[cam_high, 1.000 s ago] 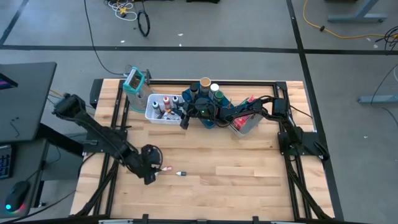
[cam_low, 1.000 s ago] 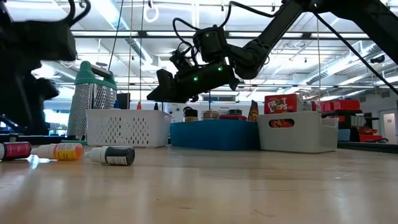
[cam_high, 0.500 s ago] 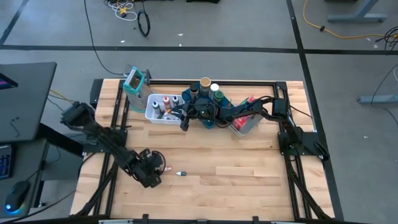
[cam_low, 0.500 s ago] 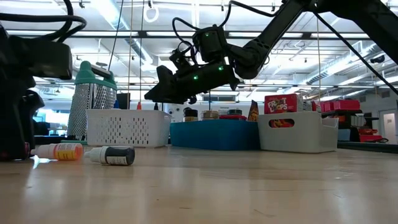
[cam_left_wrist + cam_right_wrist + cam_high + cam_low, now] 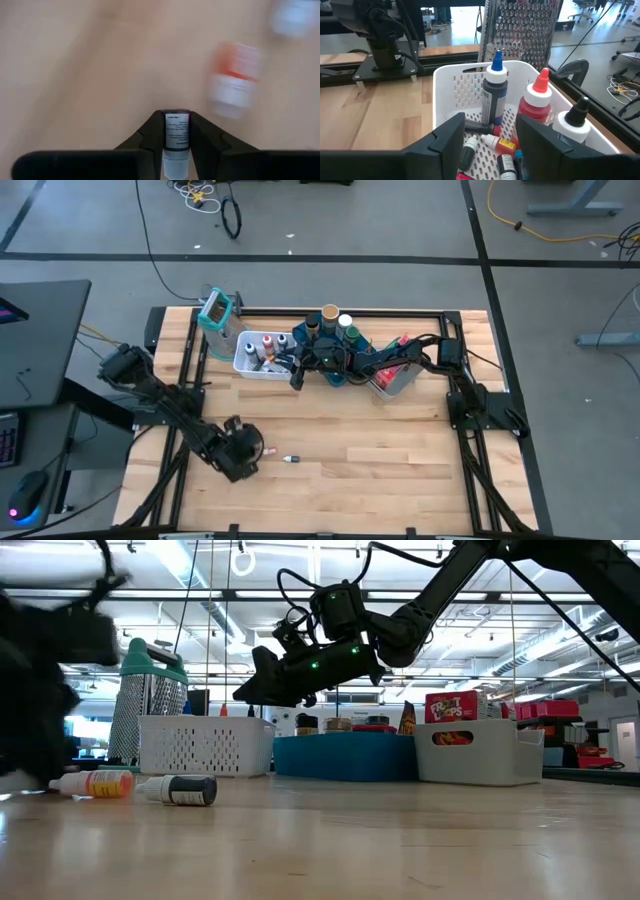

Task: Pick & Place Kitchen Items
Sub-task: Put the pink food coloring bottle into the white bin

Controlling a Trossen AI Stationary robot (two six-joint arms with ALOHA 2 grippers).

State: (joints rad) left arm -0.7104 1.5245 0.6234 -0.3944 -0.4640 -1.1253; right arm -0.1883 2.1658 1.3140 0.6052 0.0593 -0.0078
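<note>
My left gripper (image 5: pixel 240 452) is low over the near left part of the table, shut on a small white-capped bottle (image 5: pixel 176 137). Beside it on the wood lie an orange-labelled bottle (image 5: pixel 95 783) and a dark bottle with a white cap (image 5: pixel 180 790). My right gripper (image 5: pixel 490 135) is open and hovers above the white mesh basket (image 5: pixel 445 75) at the far side. It touches nothing. Below it in the basket stand a blue-capped bottle (image 5: pixel 495 95), a red bottle (image 5: pixel 535 107) and a black-tipped white bottle (image 5: pixel 575 122), with smaller ones lying on the bottom. My left gripper pinches the small bottle by its labelled body (image 5: pixel 176 131) between the two fingers (image 5: pixel 150 137). The white cap (image 5: pixel 176 167) points back toward the wrist. Whether the bottle is clear of the table I cannot tell; the arm's blur hides it in the low view.
Along the far edge stand a metal grater (image 5: pixel 218 312), the white basket (image 5: pixel 262 355), a blue tray (image 5: pixel 330 350) with jars and a grey bin (image 5: pixel 395 375) with packets. Bare wood spreads over the middle and near right of the table (image 5: pixel 400 450).
My left gripper has come down toward the near left of the table onto the dark-red bottle that lay there and has taken hold of it. That bottle no longer shows on the wood in the low view. The arm is blurred with movement. My right arm has kept still.
</note>
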